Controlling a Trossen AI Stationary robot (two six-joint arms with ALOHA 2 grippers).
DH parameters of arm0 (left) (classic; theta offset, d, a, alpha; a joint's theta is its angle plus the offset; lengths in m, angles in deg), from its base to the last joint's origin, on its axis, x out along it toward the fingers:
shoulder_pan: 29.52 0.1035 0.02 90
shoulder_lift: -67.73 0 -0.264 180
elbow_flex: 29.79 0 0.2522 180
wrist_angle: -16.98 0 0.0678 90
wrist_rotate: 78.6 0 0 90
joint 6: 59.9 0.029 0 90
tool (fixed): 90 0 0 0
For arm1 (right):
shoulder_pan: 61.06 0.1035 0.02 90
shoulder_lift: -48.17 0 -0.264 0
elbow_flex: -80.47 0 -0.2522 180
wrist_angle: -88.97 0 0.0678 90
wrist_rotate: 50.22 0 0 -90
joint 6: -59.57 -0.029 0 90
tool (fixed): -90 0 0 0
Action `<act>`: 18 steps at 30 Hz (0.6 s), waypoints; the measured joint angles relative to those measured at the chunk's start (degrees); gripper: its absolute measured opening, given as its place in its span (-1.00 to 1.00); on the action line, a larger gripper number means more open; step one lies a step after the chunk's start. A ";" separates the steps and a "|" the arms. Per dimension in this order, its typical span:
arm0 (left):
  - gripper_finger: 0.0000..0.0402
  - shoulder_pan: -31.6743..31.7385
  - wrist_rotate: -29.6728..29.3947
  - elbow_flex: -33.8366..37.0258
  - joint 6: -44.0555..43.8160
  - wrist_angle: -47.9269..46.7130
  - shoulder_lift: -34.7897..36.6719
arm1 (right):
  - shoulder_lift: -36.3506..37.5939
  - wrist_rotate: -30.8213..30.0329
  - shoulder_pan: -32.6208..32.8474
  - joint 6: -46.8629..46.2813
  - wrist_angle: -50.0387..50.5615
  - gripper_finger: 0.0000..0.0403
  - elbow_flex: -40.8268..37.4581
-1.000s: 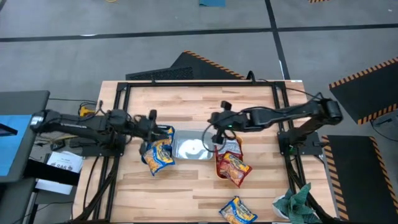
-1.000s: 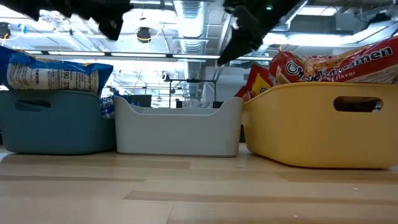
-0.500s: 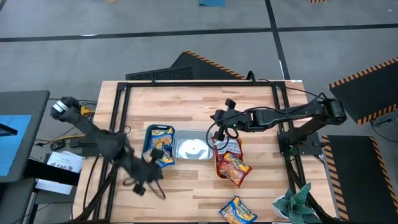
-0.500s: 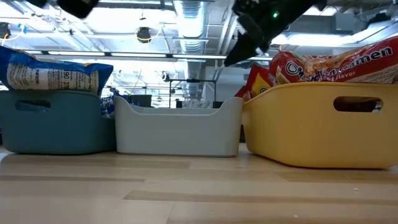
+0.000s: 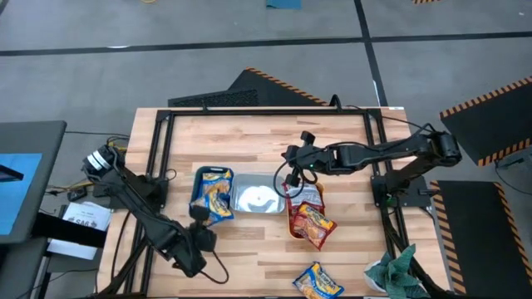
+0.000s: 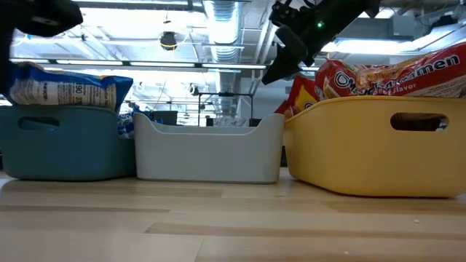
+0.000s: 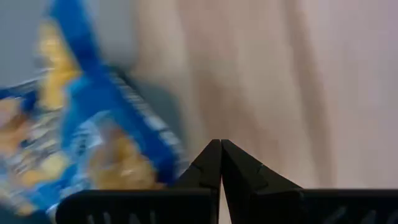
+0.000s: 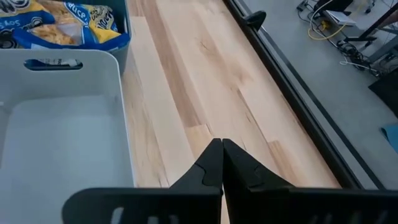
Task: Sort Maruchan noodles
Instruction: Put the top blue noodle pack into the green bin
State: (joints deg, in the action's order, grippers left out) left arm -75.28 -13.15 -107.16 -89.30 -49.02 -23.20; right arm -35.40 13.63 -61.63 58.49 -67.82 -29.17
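Observation:
Three bins stand in a row mid-table. The teal bin point(image 5: 202, 184) holds yellow-and-blue Maruchan packets point(image 5: 214, 202), the clear bin point(image 5: 259, 198) shows no packet, and the orange bin point(image 5: 293, 218) holds red packets point(image 5: 312, 223). One yellow-and-blue packet point(image 5: 317, 281) lies flat on the table near the near edge. My left gripper point(image 5: 199, 218) is shut and empty at the teal bin's near end; its wrist view shows the shut fingertips point(image 7: 221, 146) beside a blurred yellow-and-blue packet point(image 7: 81, 143). My right gripper point(image 5: 291, 158) is shut and empty, above the table just beyond the far ends of the clear and orange bins.
A green cloth point(image 5: 391, 267) hangs at the table's near right corner. Bare wood lies along the far side of the bins point(image 8: 205, 68) and at the near left. A black frame rail point(image 8: 292, 93) runs along the table's edge. In the low view the bins stand side by side point(image 6: 211, 149).
My left arm has swung away from above the teal bin's far end toward the table's near edge, and its gripper now sits by the bin's near end. My right gripper has shifted slightly toward the far edge.

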 joint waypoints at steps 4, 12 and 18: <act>-1.00 0.00 -3.60 -0.04 -2.41 -2.92 0.09 | 0.00 0.12 -0.34 0.07 0.06 -0.90 0.00; -1.00 0.00 -7.05 0.09 -13.11 -20.47 0.19 | 0.00 0.57 -1.49 -0.42 0.13 -0.90 0.00; -1.00 0.50 -6.20 0.11 -14.78 -22.67 0.19 | -0.13 0.76 -1.33 -0.43 0.12 -0.90 0.00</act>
State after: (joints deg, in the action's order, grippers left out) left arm -74.78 -19.35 -107.05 -104.08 -71.68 -23.01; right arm -35.54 14.40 -62.97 58.06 -67.70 -29.17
